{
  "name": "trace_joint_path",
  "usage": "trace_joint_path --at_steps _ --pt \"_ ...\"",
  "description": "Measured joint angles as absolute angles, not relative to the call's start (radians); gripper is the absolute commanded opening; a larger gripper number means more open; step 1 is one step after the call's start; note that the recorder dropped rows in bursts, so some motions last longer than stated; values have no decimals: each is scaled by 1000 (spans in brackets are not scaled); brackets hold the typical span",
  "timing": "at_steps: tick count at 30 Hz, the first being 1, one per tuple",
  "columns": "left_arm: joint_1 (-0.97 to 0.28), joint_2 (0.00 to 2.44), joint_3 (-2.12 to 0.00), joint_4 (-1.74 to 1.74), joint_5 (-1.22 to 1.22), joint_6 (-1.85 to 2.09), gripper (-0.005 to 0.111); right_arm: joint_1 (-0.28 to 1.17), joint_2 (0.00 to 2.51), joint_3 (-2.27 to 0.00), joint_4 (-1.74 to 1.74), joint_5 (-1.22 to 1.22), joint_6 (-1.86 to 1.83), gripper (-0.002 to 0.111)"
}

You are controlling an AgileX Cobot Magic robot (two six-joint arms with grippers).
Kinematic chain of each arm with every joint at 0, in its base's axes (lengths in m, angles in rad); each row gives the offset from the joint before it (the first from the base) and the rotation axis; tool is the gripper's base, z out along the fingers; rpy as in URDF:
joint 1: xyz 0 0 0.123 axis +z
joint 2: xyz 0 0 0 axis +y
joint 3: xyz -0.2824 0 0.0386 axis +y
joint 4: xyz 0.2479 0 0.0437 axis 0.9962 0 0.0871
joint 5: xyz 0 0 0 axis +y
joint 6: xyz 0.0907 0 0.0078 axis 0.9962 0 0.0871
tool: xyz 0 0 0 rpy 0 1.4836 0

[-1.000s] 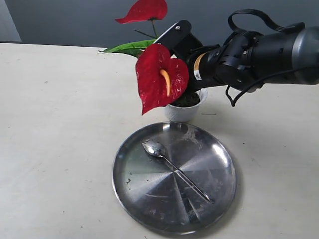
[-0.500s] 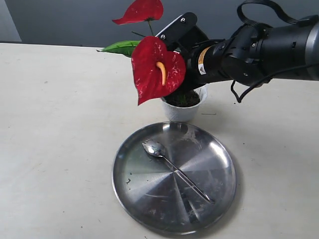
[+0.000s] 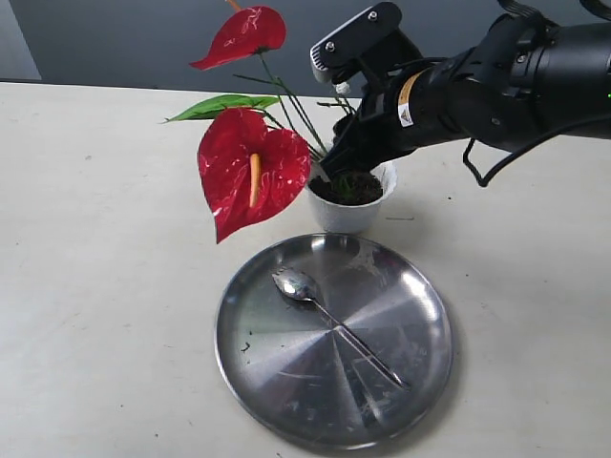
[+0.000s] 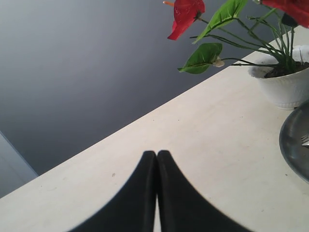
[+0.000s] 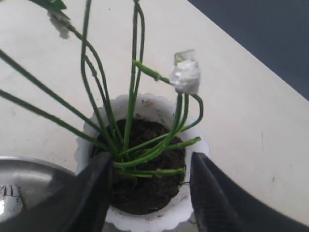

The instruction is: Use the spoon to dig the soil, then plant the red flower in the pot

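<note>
The right gripper [image 5: 150, 186] has let go, jaws spread. The red flower [image 3: 250, 176] now sags left, stems in the soil [image 3: 358, 189] of the pot [image 3: 368, 218], seemingly planted.

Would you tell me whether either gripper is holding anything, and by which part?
Nothing is held. The right gripper is open over the pot, the red flower stems unclamped between its jaws; the left gripper is shut, empty.

You have one pot [image 3: 349, 215], one spoon [image 3: 348, 334], one steel plate [image 3: 277, 382] and one red flower [image 3: 229, 162] — count on it two red blooms [image 3: 243, 33] and two green leaves [image 4: 203, 57].
</note>
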State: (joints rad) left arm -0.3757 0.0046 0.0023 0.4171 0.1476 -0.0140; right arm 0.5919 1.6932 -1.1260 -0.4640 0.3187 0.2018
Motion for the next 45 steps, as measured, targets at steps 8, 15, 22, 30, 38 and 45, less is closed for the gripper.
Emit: trace_joint_path --at_steps 8,15,22,30,38,45 --pt "-376 5 2 417 148 -14 1 592 1692 -1126 -462 341 202 48" --pt "-376 5 2 417 148 -14 1 592 1659 -1126 -458 427 202 27" --pt "-376 5 2 417 148 -14 1 592 1551 -1126 -444 505 202 22" --pt "-376 5 2 417 148 -14 1 592 1247 -1017 -537 795 320 14" --pt "-376 5 2 417 148 -14 1 592 836 -769 -551 858 487 13" --pt "-376 5 2 417 148 -14 1 592 548 -648 -527 871 688 13"
